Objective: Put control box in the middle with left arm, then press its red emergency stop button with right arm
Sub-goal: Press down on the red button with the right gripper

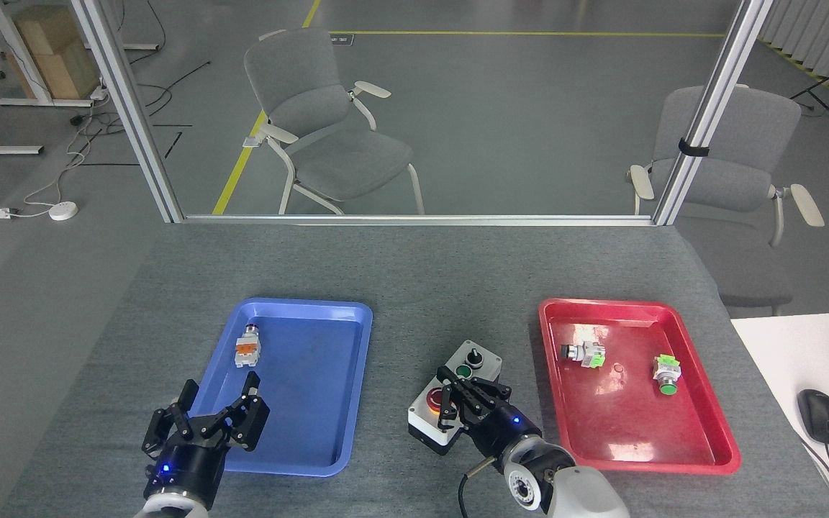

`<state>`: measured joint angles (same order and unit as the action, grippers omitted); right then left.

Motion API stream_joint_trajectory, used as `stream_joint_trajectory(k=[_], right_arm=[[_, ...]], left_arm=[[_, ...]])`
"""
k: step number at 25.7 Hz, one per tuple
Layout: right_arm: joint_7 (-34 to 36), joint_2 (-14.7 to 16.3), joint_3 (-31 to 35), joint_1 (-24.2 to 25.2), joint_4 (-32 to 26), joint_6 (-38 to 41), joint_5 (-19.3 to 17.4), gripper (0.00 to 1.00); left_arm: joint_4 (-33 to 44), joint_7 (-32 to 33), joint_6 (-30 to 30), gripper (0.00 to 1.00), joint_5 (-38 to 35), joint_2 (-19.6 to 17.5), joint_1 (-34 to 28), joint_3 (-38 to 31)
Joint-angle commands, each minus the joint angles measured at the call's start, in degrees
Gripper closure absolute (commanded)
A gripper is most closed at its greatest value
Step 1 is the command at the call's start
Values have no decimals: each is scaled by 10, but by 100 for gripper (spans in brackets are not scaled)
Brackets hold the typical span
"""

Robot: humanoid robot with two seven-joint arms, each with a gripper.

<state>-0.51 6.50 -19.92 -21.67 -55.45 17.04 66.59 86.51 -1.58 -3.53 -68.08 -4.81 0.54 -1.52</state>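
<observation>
Now the box (pixel 450 403) sits mid-table between trays as the narrowed right gripper (pixel 450 403) bears on its red stop button (pixel 435 400), best pressed squarely; left gripper (pixel 209 414) hangs wide.

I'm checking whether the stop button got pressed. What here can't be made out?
- Head view: the right gripper covers part of the red emergency stop button; contact is unclear.
- The small red button on the control box is hidden by its fingers.
- The left arm is cut off by the bottom edge.
</observation>
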Motion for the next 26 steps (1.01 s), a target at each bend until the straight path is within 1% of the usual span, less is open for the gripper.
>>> stream_joint_trajectory(k=[1, 5, 16, 21, 26], right_arm=[[12, 0, 2, -2, -3, 0, -1, 100], [31, -1, 1, -2, -11, 0, -1, 100], [21, -3, -9, 3, 1, 12, 6, 100], [-6, -8, -9, 5, 27, 25, 6, 100], [-16, -9, -8, 7, 30, 26, 6, 100]], left_arm=[[-7, 1, -1, 1, -4, 2, -12, 3], [-7, -2, -3, 1, 7, 6, -12, 3], [-7, -2, -3, 1, 7, 6, -13, 3], [-7, -2, -3, 1, 7, 7, -13, 3], [-7, -2, -3, 1, 7, 6, -12, 3]])
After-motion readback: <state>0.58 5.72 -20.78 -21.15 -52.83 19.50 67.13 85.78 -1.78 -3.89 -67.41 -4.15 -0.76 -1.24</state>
